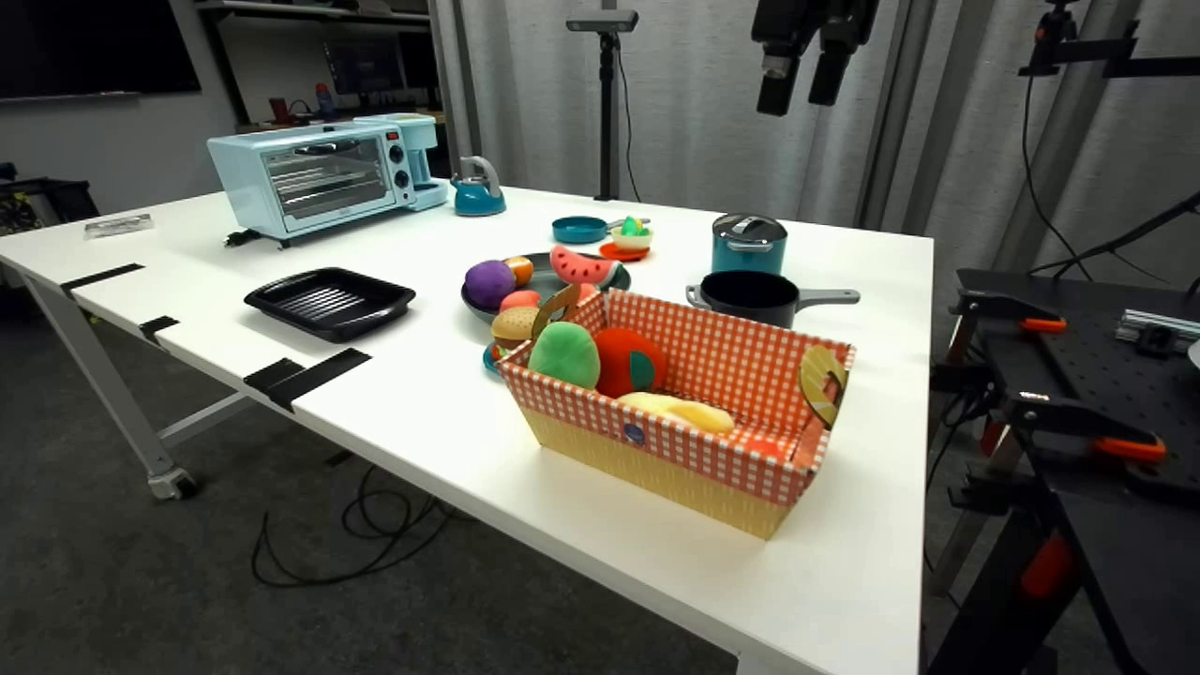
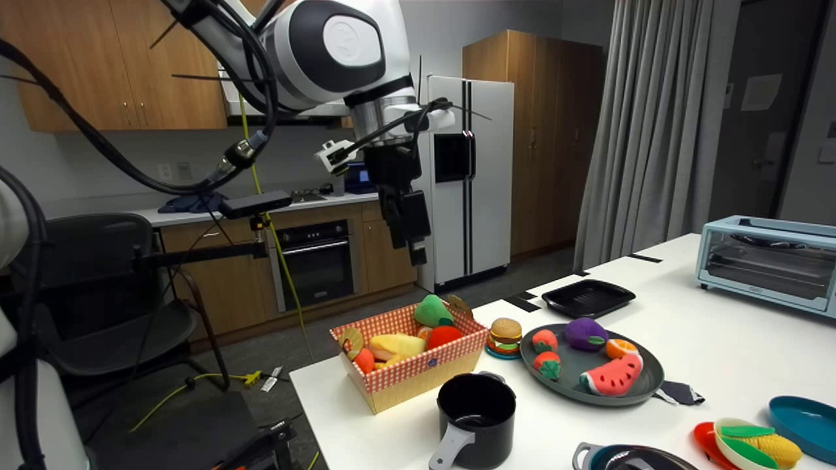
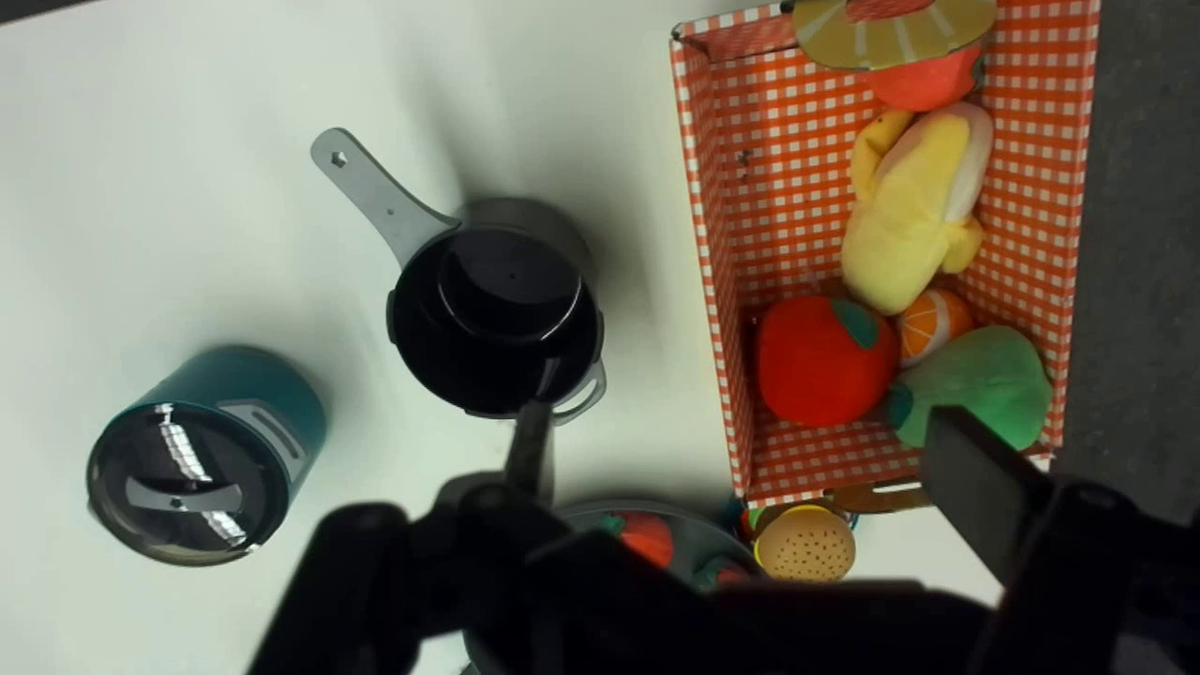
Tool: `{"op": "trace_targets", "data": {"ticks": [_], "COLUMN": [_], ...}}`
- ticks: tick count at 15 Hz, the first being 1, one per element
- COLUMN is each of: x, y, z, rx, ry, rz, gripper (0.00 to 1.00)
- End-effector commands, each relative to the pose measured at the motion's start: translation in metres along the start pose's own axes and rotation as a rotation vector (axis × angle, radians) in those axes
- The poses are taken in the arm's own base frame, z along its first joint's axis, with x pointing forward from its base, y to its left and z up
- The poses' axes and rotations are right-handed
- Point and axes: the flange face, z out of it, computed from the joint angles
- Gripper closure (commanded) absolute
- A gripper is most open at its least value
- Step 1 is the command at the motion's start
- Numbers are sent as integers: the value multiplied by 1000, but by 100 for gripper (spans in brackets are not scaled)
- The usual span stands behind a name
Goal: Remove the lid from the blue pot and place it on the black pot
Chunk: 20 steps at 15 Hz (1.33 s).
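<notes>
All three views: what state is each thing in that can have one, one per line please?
Hand: open, raised, holding nothing
Blue pot: upright, covered
Lid: seated on the blue pot, not yet removed
Black pot: upright, uncovered
Checkered basket: upright, holding toy food
Grey dish: holding toy food
Black tray: lying flat
Teal frying pan: upright
Toaster oven: door shut
Kettle: upright
Fridge: doors shut
Built-in oven: door shut

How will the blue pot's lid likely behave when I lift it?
The lid is probably stiff, judging by its even, round outline. Being glossy, with bright reflections, it may be slippery. It could tilt or swivel if pinched off-centre, since the grey handle across its middle looks narrow.
</notes>
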Motion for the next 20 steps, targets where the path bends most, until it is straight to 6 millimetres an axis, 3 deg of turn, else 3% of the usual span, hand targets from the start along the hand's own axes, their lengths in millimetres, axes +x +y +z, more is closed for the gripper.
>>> {"op": "trace_targets", "data": {"ticks": [1,10,15,20], "x": [30,82,95,106], "y": [13,58,79,86], "z": [7,29,50,71], "rx": [-18,-72,-101,-108], "ry": [8,-3,-27,-27], "rz": [50,130,155,157], "gripper": [0,0,0,0]}}
